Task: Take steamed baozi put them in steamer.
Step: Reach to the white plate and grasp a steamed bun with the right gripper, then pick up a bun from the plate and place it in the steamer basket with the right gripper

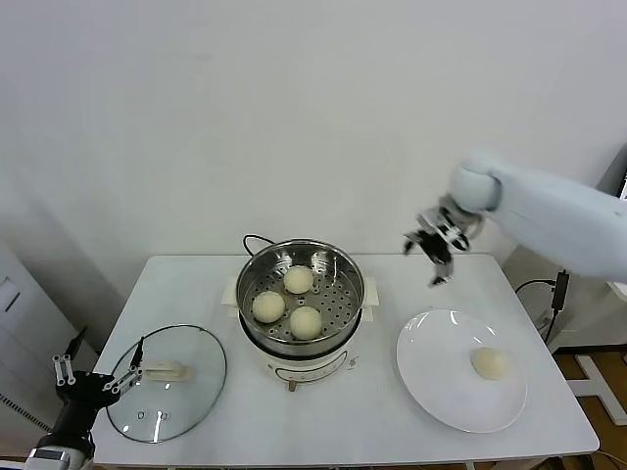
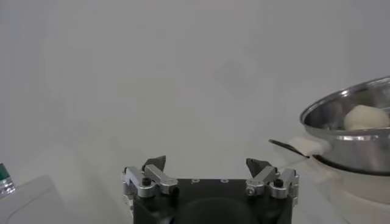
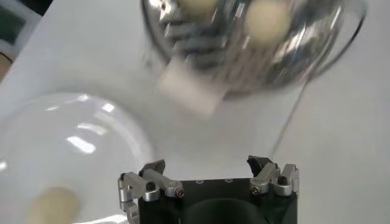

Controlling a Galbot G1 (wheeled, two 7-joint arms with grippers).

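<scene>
Overhead, the right gripper (image 1: 434, 257) hung empty with its jaws spread wide, between the steamer (image 1: 300, 294) and the white plate (image 1: 431, 377). 3 baozi (image 1: 298, 279) sat in the steamer; 1 bun (image 1: 490, 363) lay on the plate. The left gripper (image 1: 93, 377) waited open beside the glass lid (image 1: 167, 411). No writing was legible.

Four steamed baozi in all. Three sit inside the one steamer (image 1: 300, 294): one bun (image 1: 298, 279) at twelve o'clock, one bun (image 1: 267, 306) at eight o'clock, and one bun (image 1: 306, 321) at five o'clock of the basket floor. The fourth bun (image 1: 490, 363) lies alone on the single white plate (image 1: 431, 377), at about three o'clock of it. One glass lid (image 1: 167, 382) rests on the one table (image 1: 323, 421). Two grippers show: the left gripper (image 1: 96, 377) and the right gripper (image 1: 431, 253), both with fingers spread and holding nothing.
</scene>
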